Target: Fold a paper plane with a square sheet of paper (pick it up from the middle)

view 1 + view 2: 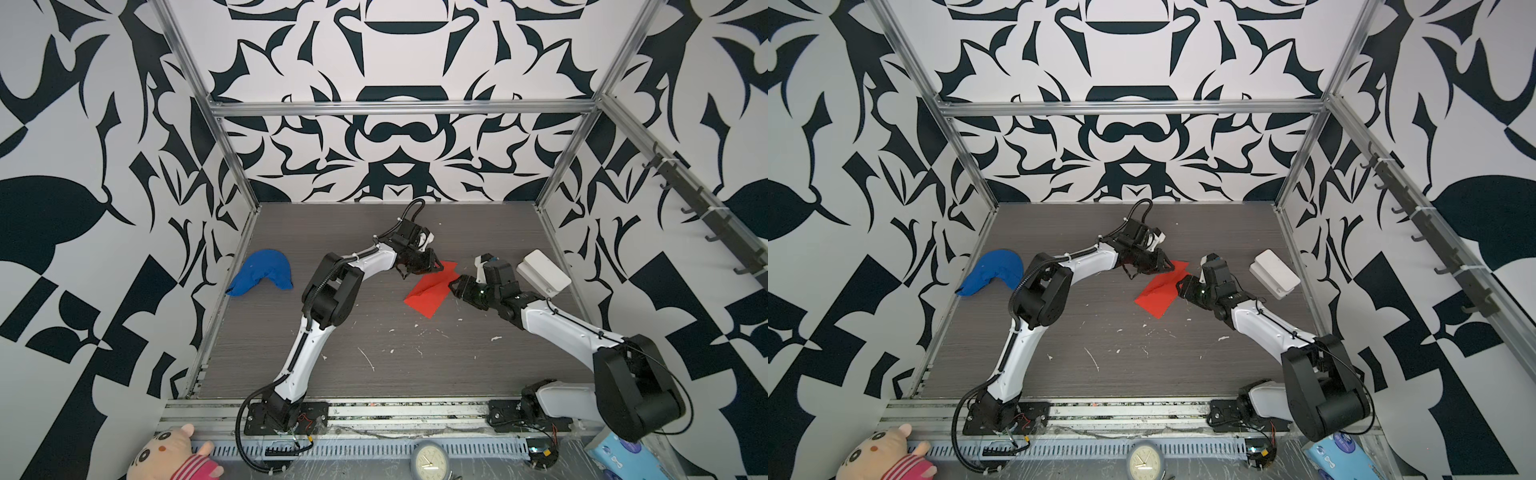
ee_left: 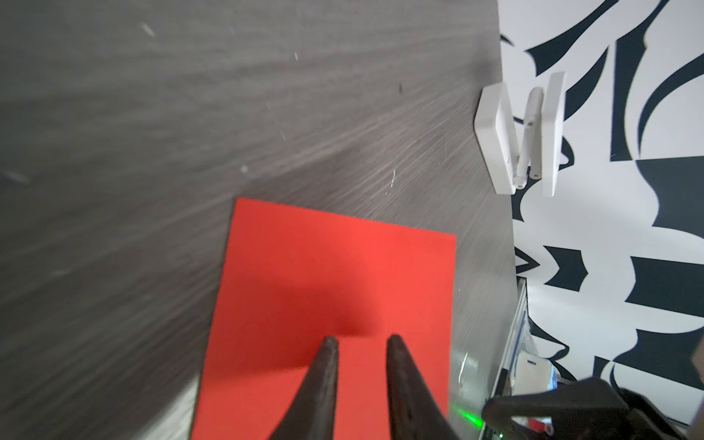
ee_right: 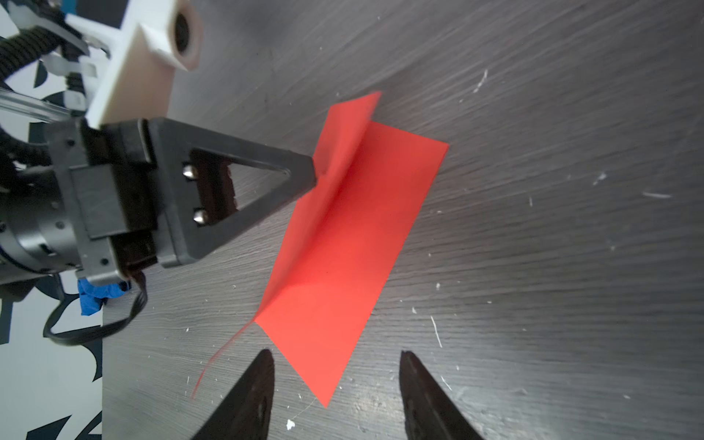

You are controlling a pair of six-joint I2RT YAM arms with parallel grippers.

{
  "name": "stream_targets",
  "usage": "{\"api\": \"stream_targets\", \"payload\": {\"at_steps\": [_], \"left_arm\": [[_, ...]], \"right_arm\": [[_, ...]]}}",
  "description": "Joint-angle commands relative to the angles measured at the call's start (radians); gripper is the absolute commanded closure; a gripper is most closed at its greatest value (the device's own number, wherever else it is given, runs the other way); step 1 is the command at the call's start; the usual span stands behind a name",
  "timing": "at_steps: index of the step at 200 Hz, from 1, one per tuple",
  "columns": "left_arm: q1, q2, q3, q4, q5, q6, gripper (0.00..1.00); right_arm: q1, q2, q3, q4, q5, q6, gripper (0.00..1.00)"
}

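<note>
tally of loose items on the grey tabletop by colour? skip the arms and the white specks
Red: 1, thin bright red paper sheet, partly folded
Blue: 1, crumpled blue cloth lump
White: 1, flat white plastic box
Total: 3

The square sheet of paper (image 1: 430, 293) is plain bright red, unmarked. The bench (image 1: 415, 374) beneath it is dark grey woodgrain flecked with white. Left of the sheet lies a solid blue cloth lump (image 1: 262, 272); right of it, a plain white box (image 1: 542, 272). Behind the sheet the wall (image 1: 395, 54) carries bold black swirls on white. The left pincer (image 2: 362, 343) and right pincer (image 3: 337, 358) at the sheet are black.
</note>
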Motion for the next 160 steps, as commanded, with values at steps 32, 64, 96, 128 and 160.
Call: {"api": "stream_targets", "payload": {"at_steps": [32, 64, 96, 128, 160], "left_arm": [[0.011, 0.063, 0.066, -0.197, -0.033, 0.018, 0.82], [0.011, 0.055, 0.049, -0.234, -0.075, 0.026, 0.84], [0.032, 0.007, -0.026, -0.259, -0.172, 0.004, 0.88], [0.101, -0.163, -0.297, -0.143, -0.307, -0.128, 0.89], [0.169, -0.377, -0.59, -0.084, -0.466, -0.292, 0.89]], "right_arm": [[-0.002, 0.022, 0.062, -0.041, -0.002, -0.004, 0.45], [-0.002, 0.061, 0.095, -0.094, 0.009, -0.016, 0.46], [-0.002, 0.105, 0.124, -0.092, -0.019, -0.031, 0.46], [0.001, 0.178, 0.193, -0.107, -0.105, -0.065, 0.47], [0.038, 0.234, 0.24, -0.101, -0.157, -0.076, 0.46]]}}
